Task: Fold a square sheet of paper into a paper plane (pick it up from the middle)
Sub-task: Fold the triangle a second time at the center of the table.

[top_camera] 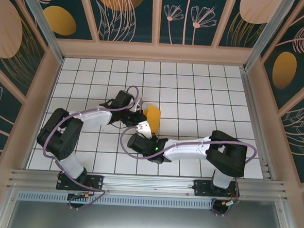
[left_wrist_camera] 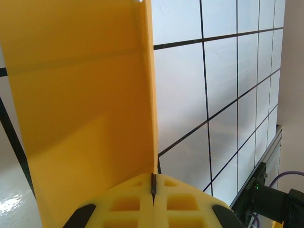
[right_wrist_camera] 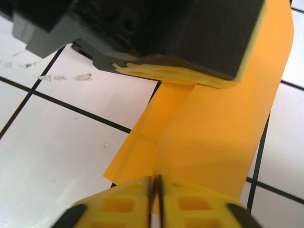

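Orange-yellow sheet of paper, one in number, hangs over the middle tiles of the white gridded bench. In the overhead view only a small upright flap of it is exposed. The remainder sits under the two wrists, so its full outline cannot be made out, nor whether its lower edge touches the bench.

Left gripper stands at the sheet's left side. In its own wrist view the jaws are clenched together on the sheet's edge, and the sheet rises upright, cut off by the top and left of the frame. A tile line shows faintly through it.

Right gripper stands at the sheet's near side. In its own wrist view the jaws are closing on the sheet's lower edge. The far corner of the sheet is cut off at the top right. A folded layer shows at the sheet's left.

Count: one sheet, two arms, two grippers, the left grasping the sheet, the right closing on it.
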Available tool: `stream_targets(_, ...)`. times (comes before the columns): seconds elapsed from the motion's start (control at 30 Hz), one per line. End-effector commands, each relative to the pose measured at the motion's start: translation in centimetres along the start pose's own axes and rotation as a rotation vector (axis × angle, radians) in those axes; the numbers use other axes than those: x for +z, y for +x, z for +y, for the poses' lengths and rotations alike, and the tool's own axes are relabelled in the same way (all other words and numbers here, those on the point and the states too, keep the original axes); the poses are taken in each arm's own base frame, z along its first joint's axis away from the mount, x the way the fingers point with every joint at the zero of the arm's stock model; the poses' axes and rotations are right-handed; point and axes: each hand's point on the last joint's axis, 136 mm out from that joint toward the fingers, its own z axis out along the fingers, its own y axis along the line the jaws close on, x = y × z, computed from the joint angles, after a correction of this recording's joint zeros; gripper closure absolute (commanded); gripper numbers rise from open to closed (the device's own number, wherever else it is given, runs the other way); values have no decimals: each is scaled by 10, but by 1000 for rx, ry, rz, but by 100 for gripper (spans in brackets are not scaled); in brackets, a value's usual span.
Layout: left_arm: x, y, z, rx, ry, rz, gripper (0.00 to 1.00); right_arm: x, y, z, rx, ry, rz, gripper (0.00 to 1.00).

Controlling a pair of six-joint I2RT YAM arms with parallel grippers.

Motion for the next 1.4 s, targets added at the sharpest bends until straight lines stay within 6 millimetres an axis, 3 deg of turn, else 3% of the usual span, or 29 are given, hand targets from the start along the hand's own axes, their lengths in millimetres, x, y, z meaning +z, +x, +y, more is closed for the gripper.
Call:
stream_targets(0.0,-9,-9,-12,27,12,-27,98,-9,-11,0,18,5,-34,92)
stream_targets(0.07,-10,-10,-11,25,4,-32,97,-9,-11,0,22,0,-37,97)
stream_targets(0.17,-19,-16,-8,21,-46,-88,81,-10,-14,0,45,-22,-42,100)
stream_targets(0.23,-30,-23,0,11,-116,-147,63,-9,-17,1,82,-59,-44,100)
stream_targets(0.3,-45,-30,11,-15,-198,-217,61,-10,-22,1,144,-130,-48,100)
stream_targets(0.37,-63,-34,24,-55,-276,-294,47,-12,-26,3,215,-237,-47,100)
stream_targets(0.47,-90,-36,38,-111,-321,-389,41,-19,-32,2,323,-429,-48,100)
stream_targets(0.57,-102,-31,31,-84,-263,-423,48,-27,-39,-3,408,-587,-55,100)
stream_targets(0.73,-82,-3,2,-12,-31,-292,67,-30,-40,-11,455,-693,-35,100)
stream_targets(0.83,-69,13,-3,-1,27,-230,76,-30,-41,-12,462,-725,-33,100)
stream_targets(1.07,-39,29,7,-26,-10,-142,83,-23,-38,-14,493,-725,-22,100)
stream_targets(1.37,-18,37,36,-80,-94,-114,89,-13,-28,-17,511,-682,17,100)
